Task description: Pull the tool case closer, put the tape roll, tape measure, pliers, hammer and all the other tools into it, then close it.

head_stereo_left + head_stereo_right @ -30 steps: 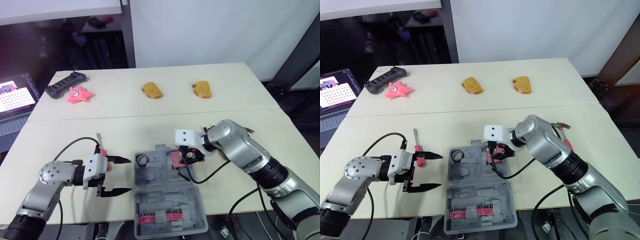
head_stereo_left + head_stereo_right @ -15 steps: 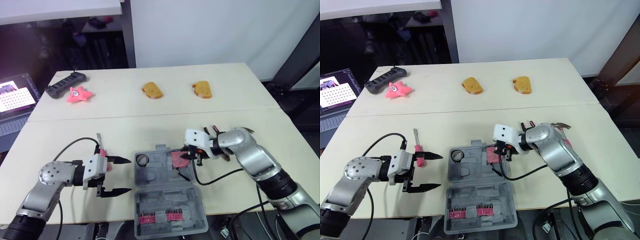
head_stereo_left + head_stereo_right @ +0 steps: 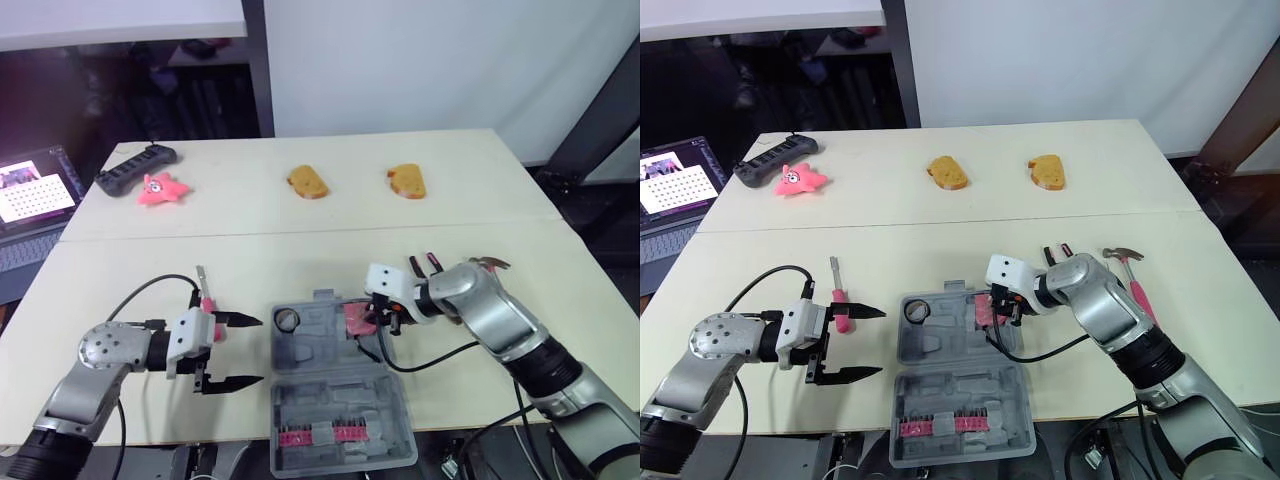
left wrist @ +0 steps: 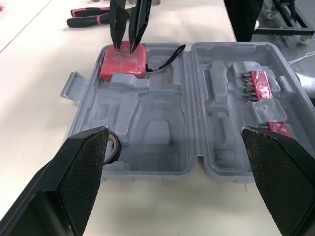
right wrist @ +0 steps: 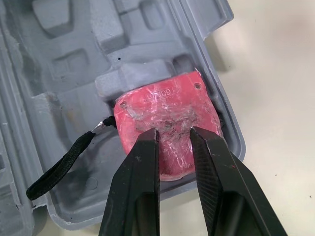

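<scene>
**Left eye view.** An open grey tool case (image 3: 320,352) lies at the near edge of the table (image 3: 480,200). Its nearer half seems to reach past that edge. The left claw (image 3: 258,350) hangs wide open just beside the case's left side, holding nothing. The right claw (image 3: 376,322) is down at a red tape measure (image 3: 355,320) in the case's far right corner.

**Right eye view.** The tape roll (image 3: 912,311) sits in the case's far left corner. A screwdriver (image 3: 838,296) lies on the table left of the case. The pliers (image 3: 1055,250) and hammer (image 3: 1132,282) lie toward the table's right edge. All three are outside the case.

**Left wrist view.** We see the right claw coming down onto the tape measure (image 4: 123,63), which lies in its moulded pocket.

**Right wrist view.** The fingers (image 5: 142,187) stand narrowly apart, tips resting on the tape measure's red face rather than around its sides. We see nothing gripped between them. A black strap (image 5: 64,169) trails from the tape measure across the case floor.

**What could go wrong.**
- We judge that the tips could skid off the smooth face if they press off-centre.
- A hard push might shove or tip the case, given how close it lies to the near edge.
- The loose strap could catch under the lid when the case is closed.
- If the tape measure is not fully seated, the lid may not shut.
</scene>
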Available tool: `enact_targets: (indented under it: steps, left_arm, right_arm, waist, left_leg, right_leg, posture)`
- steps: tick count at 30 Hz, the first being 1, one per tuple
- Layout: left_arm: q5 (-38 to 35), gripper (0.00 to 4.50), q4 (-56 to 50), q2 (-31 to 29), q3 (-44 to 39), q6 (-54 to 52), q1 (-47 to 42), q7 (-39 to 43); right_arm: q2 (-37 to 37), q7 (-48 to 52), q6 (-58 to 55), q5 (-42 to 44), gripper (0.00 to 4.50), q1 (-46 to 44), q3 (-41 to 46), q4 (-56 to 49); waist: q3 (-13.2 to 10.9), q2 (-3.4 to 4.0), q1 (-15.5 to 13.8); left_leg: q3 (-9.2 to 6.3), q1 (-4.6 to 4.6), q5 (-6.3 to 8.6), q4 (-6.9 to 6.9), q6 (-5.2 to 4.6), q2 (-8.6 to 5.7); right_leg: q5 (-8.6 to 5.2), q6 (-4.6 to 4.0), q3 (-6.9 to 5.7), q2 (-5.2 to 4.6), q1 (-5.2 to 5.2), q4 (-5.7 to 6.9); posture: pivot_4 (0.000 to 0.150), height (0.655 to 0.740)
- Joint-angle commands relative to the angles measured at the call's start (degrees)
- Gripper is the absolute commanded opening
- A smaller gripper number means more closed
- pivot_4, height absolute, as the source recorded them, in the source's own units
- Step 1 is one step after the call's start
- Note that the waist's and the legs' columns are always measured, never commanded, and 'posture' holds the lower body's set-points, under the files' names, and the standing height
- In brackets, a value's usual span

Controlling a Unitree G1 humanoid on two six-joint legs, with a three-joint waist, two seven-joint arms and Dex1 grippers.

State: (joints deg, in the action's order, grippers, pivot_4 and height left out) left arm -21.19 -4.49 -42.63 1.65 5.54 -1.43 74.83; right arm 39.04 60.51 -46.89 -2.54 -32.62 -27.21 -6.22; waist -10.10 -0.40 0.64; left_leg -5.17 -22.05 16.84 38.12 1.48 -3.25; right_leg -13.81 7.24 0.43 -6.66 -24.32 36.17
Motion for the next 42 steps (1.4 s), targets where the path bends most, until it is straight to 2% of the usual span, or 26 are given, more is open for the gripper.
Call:
enact_targets:
  steps: [1,9,12,16,20,23,26,29,33,35,39,42]
  left_arm:
    - [0.1,4.5,-0.3,-0.1,-0.1,0.7,0.0,0.0]
    - [0.2,4.5,-0.1,-0.1,-0.2,0.8,0.0,0.2]
    - [0.1,4.5,-0.3,0.0,-0.2,0.8,0.1,0.2]
    - [0.1,4.5,-0.2,0.0,-0.6,1.0,0.4,-0.1]
    - [-0.3,4.5,0.2,0.0,-2.0,1.0,1.1,-1.1]
    - [-1.7,4.5,0.7,-0.7,-5.0,-0.2,2.5,-2.2]
    - [-2.2,4.5,2.4,-2.3,-8.8,-1.0,5.0,-3.3]
    - [-2.4,4.5,7.2,-4.7,-13.8,-1.6,7.5,-3.7]
    - [-1.1,4.5,15.5,-7.2,-19.3,0.5,8.9,-4.6]
    - [-0.5,4.5,22.2,-9.3,-22.0,2.3,9.1,-4.0]
    - [1.0,4.5,35.5,-12.3,-23.8,6.7,6.9,-3.1]
    - [1.6,4.5,39.6,-12.5,-23.3,8.7,5.1,-2.1]
  right_arm:
    - [0.0,-0.6,-6.1,-1.1,1.05,0.9,-3.3,2.3]
    - [-1.3,-2.4,-7.1,0.4,1.05,1.5,-2.6,1.5]
    - [-1.8,-2.7,-5.6,2.3,1.05,2.1,0.3,-1.1]
    - [-2.8,-2.2,-1.9,9.3,1.05,3.2,10.5,-10.1]
    - [-1.1,-4.5,-0.5,12.7,1.05,6.0,19.1,-16.0]
    - [3.5,-4.3,-0.3,15.7,1.05,12.5,29.3,-20.8]
    - [6.8,-3.4,-1.5,19.1,1.05,22.8,41.3,-24.3]
    - [8.5,-1.3,-2.8,20.6,1.86,37.5,54.8,-25.2]
    - [6.8,1.4,1.5,22.7,3.8,50.5,67.8,-24.4]
    - [6.1,2.0,5.3,21.7,4.36,55.5,72.2,-22.2]
    - [5.2,1.0,12.5,20.9,4.36,59.6,74.3,-16.9]
    - [5.2,0.8,16.1,20.7,4.36,60.8,73.0,-15.7]
  waist:
    - [0.1,-0.11,0.0]
    - [0.4,-0.54,0.1]
    - [0.4,-0.54,0.1]
    - [0.3,-0.43,0.1]
    - [0.3,-0.32,0.1]
    - [0.3,-0.33,-0.4]
    - [0.2,-0.33,-0.9]
    - [0.2,-0.33,-1.3]
    - [0.2,-0.25,-1.2]
    - [0.2,-0.29,-1.0]
    - [0.2,-0.36,-0.8]
    - [0.2,-0.32,-0.9]
  left_leg:
    - [-0.01,0.01,0.01,0.0,-0.01,0.0]
    - [-0.04,0.15,0.02,-0.01,-0.02,0.01]
    - [-0.05,0.39,0.03,-0.1,-0.04,0.01]
    - [-0.08,0.53,0.07,-0.14,-0.09,0.04]
    - [-0.06,0.51,0.08,-0.16,-0.11,0.05]
    - [-0.08,0.5,0.1,-0.17,-0.14,0.04]
    - [-0.02,0.5,0.17,-0.16,-0.25,0.04]
    - [0.05,0.56,0.19,-0.17,-0.28,0.06]
    - [0.16,0.67,0.19,-0.17,-0.29,0.1]
    - [0.19,0.72,0.19,-0.16,-0.29,0.17]
    - [0.21,0.74,0.21,-0.17,-0.31,0.2]
    - [0.18,0.74,0.21,-0.16,-0.31,0.2]
  right_leg:
    - [0.0,0.0,0.01,0.0,0.01,0.0]
    - [0.0,0.0,-0.01,0.01,0.16,-0.02]
    - [-0.01,0.0,0.0,0.01,0.36,-0.05]
    - [-0.03,0.01,0.0,0.01,0.53,-0.11]
    - [-0.02,0.02,0.14,0.03,0.42,-0.07]
    - [-0.04,0.04,0.12,0.02,0.46,-0.1]
    - [-0.05,0.06,0.13,-0.01,0.5,-0.18]
    - [-0.07,0.06,0.12,0.02,0.56,-0.18]
    - [-0.09,0.06,0.16,0.02,0.66,-0.19]
    - [-0.17,-0.05,0.17,0.02,0.73,-0.22]
    - [-0.23,-0.04,0.15,0.04,0.76,-0.27]
    - [-0.22,-0.02,0.19,-0.08,0.77,-0.29]
  posture:
    - [0.15,0.74]
    - [0.15,0.74]
    - [0.15,0.74]
    - [0.15,0.74]
    - [0.15,0.74]
    - [0.15,0.74]
    - [0.15,0.74]
    - [0.15,0.74]
    - [0.15,0.74]
    - [0.15,0.74]
    - [0.15,0.74]
    - [0.15,0.74]
